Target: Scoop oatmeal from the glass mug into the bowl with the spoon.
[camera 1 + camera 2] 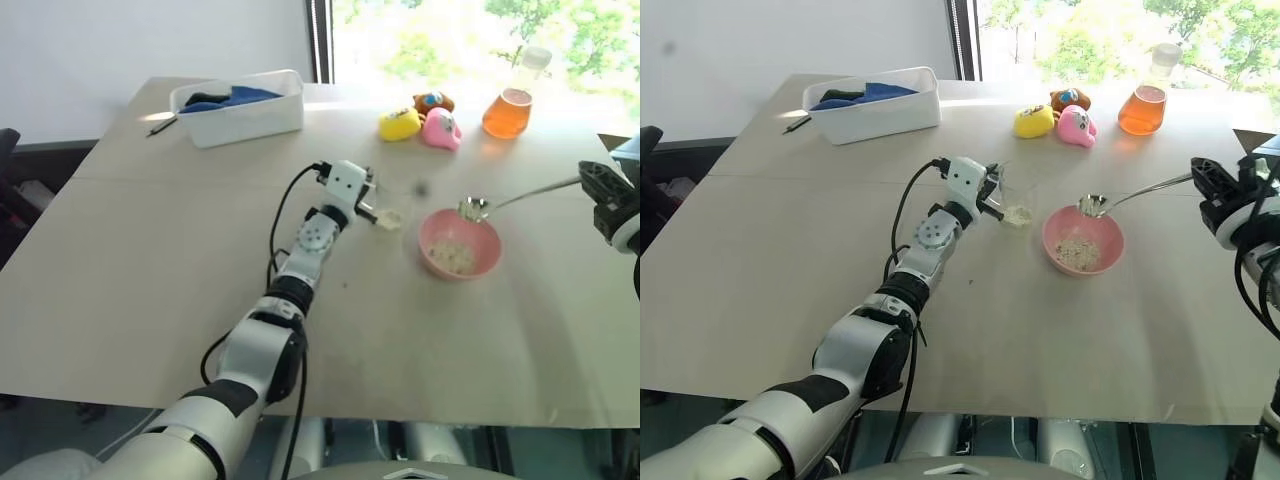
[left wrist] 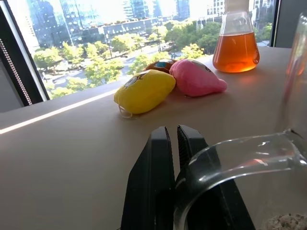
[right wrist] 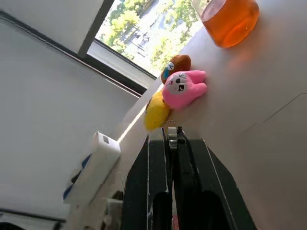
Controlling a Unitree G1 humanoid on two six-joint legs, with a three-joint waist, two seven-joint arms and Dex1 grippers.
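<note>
The right gripper (image 1: 584, 180) had its jaws clamped tight on the end of the spoon (image 1: 515, 197), at the right edge of the head frame. The left gripper (image 1: 374, 211), mid-frame, had its jaws pinched shut on the rim of the glass mug (image 1: 389, 220), which still held some oatmeal (image 2: 288, 222).

The spoon's long axis ran nearly level across the frame, handle right, its small bowl pointing left and slightly down. That bowl hung just above the upper rim of the pink bowl (image 1: 487, 262), right of centre on the counter (image 1: 150, 280). The mug lay further left along the same line, just beside the pink bowl, so the next scoop likely meant pushing the spoon leftward.
</note>
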